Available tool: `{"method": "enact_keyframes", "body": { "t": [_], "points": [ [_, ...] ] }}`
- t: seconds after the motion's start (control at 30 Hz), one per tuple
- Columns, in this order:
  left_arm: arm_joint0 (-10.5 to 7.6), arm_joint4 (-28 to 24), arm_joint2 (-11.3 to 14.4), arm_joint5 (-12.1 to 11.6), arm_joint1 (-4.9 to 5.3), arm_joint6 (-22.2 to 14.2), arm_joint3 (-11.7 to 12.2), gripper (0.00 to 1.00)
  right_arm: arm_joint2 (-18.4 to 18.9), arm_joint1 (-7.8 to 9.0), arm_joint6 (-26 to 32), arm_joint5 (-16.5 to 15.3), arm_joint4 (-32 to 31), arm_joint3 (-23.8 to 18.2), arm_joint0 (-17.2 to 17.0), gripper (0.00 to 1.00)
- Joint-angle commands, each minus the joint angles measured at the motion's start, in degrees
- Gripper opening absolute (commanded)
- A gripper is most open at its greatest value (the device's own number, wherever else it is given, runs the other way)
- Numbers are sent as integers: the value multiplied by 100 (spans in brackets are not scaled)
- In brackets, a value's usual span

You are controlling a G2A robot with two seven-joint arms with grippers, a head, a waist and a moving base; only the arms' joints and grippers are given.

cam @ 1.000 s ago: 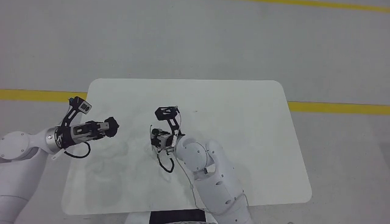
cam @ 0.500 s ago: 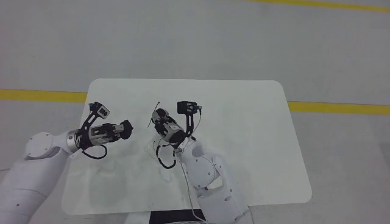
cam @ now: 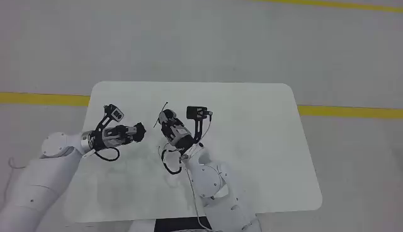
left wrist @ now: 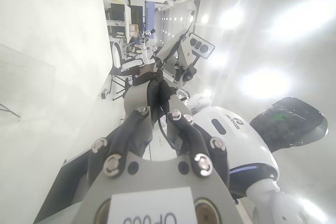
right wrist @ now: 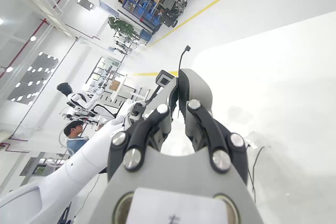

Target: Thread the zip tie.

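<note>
Within the right hand [right wrist: 178, 78], the zip tie [right wrist: 181, 60] is partly hidden

Top view looks down at the table [cam: 264, 106]; wrist views hug left gripper [left wrist: 157, 84] and right gripper [right wrist: 178, 79], seemingly facing inward.

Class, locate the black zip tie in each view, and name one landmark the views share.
Top view: the zip tie juts from the right tool, over the table, left of its middle.
Right wrist view: centre, the zip tie is clamped in that tool, head end free.
Left wrist view: cannot be made out.
Shared landmark: the white table, in the top and right wrist views.
</note>
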Motion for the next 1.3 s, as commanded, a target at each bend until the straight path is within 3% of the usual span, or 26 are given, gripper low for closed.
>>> {"method": "enact_keyframes", "body": {
  "t": [0.0, 0.17, 0.5, 0.77, 1.03, 1.27],
  "points": [
    [15, 19, 25, 38, -6, 141, -25, 0, 0, 0, 0, 0, 0, 0, 0, 0],
    [-45, -1, 172, 128, -44, 465, -68, 0, 0, 0, 0, 0, 0, 0, 0, 0],
    [-196, 259, 410, 0, -88, 807, -2, 0, -50, 77, -394, 255, -435, -47, -34, 0],
    [-69, 222, 412, 0, -111, 917, -131, 0, -139, 116, -578, 375, -678, -72, -160, 0],
    [-69, 222, 412, 0, -111, 917, -131, 0, -139, 116, -578, 375, -678, -72, -160, 0],
    [36, 508, 470, 20, -104, 1390, -418, 0, -310, 143, -947, 652, -1041, -32, -125, 0]
  ]
}}
